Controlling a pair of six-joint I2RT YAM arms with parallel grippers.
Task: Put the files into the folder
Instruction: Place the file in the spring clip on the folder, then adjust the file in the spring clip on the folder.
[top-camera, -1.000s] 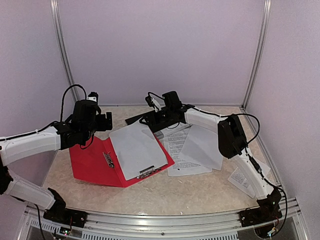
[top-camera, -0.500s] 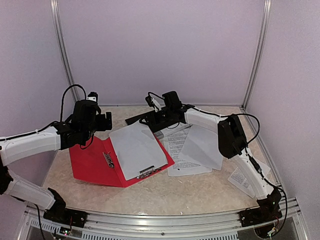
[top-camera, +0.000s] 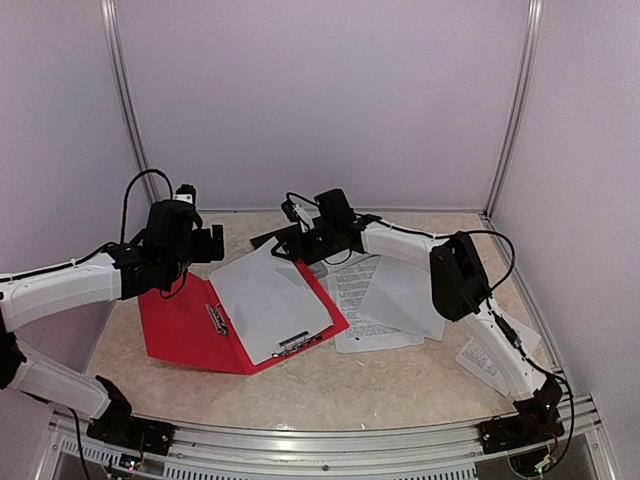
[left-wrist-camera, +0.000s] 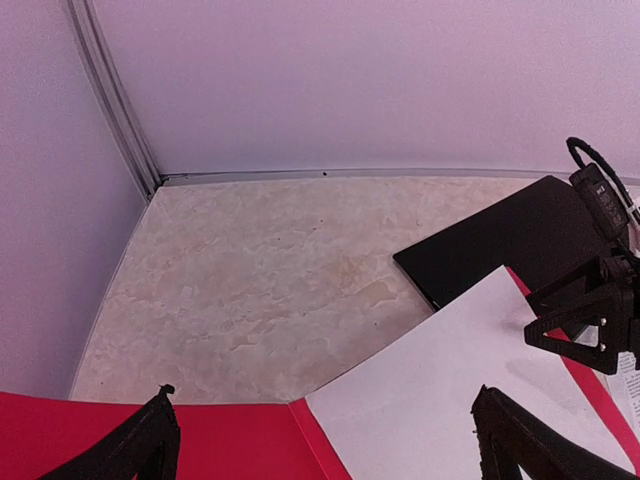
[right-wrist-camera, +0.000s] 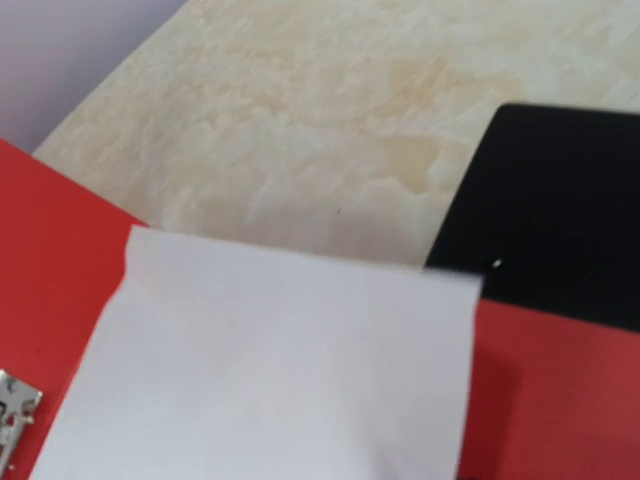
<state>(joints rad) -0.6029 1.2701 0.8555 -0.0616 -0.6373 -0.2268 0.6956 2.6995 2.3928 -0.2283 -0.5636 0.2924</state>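
A blank white sheet (top-camera: 270, 300) is seen lying on the open red folder (top-camera: 180, 325), its far corner under the right gripper (top-camera: 300, 245); whether it is gripped cannot be told. A printed sheet (top-camera: 355, 290) and a second blank sheet (top-camera: 405, 295) are seen beside that arm, off the folder. The left gripper (left-wrist-camera: 322, 400) is held wide apart, empty, above the folder's far edge. Compared with a second ago, the right gripper and the sheet's far edge are shifted leftward.
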